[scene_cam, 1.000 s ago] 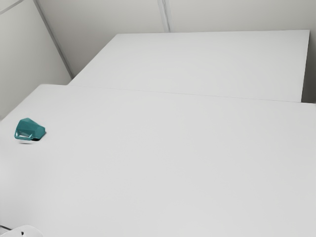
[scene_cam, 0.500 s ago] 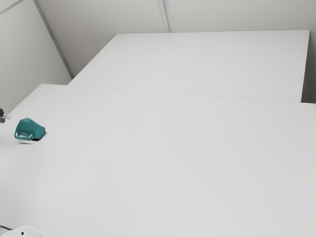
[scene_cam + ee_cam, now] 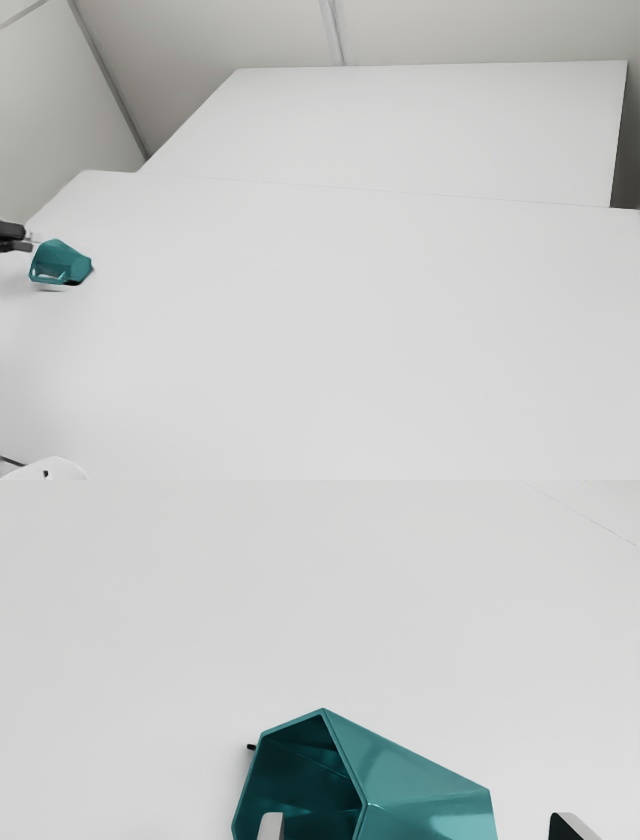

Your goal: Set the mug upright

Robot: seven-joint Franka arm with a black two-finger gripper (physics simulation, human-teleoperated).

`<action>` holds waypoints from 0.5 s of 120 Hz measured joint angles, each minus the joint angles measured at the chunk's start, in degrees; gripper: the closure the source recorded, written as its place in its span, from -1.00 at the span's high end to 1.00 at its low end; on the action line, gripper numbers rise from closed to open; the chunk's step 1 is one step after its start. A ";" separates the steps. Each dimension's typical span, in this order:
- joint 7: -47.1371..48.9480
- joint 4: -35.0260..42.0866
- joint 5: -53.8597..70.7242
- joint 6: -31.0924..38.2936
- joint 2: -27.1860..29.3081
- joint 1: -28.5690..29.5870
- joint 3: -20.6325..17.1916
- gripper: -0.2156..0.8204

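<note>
Gripper spread wide, near teal mug on its side; one fingertip over its mouth, other past its base.

The gripper was cut off by the exterior view's left edge, a white rounded object by its near edge, and in the wrist view the mug was cropped and partly hidden by one finger.
</note>
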State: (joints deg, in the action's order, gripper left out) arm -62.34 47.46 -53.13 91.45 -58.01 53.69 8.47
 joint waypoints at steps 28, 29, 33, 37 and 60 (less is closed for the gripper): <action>0.35 1.71 -1.59 -2.70 -0.33 -0.13 0.34 0.53; 0.37 1.72 -1.61 -2.76 -0.40 -0.18 0.35 0.53; 0.45 1.73 -1.68 -2.96 -0.63 -0.36 0.38 0.53; 0.53 1.72 -1.73 -3.11 -0.76 -0.49 0.39 0.53; 0.91 1.49 -1.79 -3.24 -1.51 -1.29 0.52 0.53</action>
State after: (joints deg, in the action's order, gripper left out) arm -61.43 48.95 -54.93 88.22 -59.52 52.40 8.99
